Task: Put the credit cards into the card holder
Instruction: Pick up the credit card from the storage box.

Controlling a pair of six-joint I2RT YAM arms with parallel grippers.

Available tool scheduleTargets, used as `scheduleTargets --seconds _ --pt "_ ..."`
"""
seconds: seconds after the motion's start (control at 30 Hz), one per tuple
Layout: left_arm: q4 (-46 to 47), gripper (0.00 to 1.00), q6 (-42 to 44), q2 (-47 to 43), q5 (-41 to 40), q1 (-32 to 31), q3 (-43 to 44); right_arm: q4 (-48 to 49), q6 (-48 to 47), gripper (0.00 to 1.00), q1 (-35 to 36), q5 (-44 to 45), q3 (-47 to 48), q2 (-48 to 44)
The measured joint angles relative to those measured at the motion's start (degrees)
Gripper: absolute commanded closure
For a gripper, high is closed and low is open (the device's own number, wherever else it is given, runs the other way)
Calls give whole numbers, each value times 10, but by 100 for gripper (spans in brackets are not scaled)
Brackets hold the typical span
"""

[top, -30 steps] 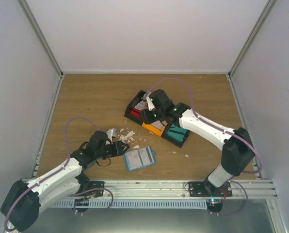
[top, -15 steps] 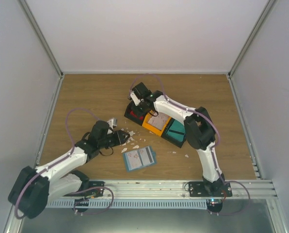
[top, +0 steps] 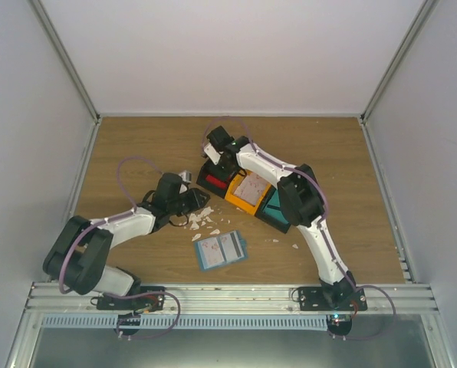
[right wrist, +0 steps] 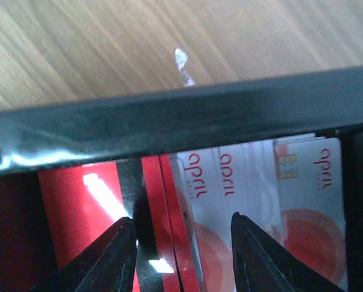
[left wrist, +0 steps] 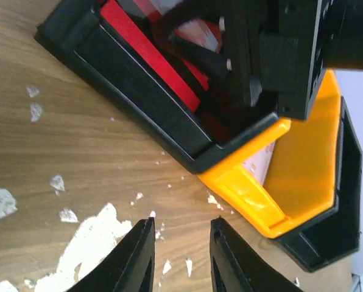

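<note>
The card holder (top: 221, 250) lies open on the wood at the near centre, dusty blue with paler pockets. Several white credit cards (right wrist: 254, 194) with red print stand stacked in the red-lined end bin (top: 213, 181); another card (top: 251, 187) lies in the orange bin. My right gripper (top: 215, 157) hangs over that end bin, open, its jaws (right wrist: 181, 243) either side of the cards' edges and a red divider, gripping nothing. My left gripper (top: 196, 201) is low over the table beside the bins, open and narrow (left wrist: 181, 243), with only wood and scraps between its fingers.
A row of black bins with red, orange (left wrist: 303, 158) and teal (top: 277, 207) insides runs diagonally mid-table. White paper scraps (top: 200, 217) litter the wood between my left gripper and the card holder. White walls stand on three sides.
My right gripper came down over the far-left end bin. My left gripper moved away from the card holder toward the bins, its jaws narrowing.
</note>
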Motion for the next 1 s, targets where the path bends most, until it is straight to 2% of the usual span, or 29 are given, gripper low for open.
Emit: scheduleTargets --seconds 0.27,0.5,0.67,1.0 --pt "59 72 -20 28 -28 6 -3 -30 -40 56 -2 -26 36 28" --pt "87 81 -30 94 -25 8 -3 -53 -57 56 -2 -43 67 47" --pt "108 83 -31 110 -18 8 -3 -64 -60 58 -2 -65 76 53" --pt "135 87 -28 164 1 8 17 -95 -68 73 -12 -127 82 54"
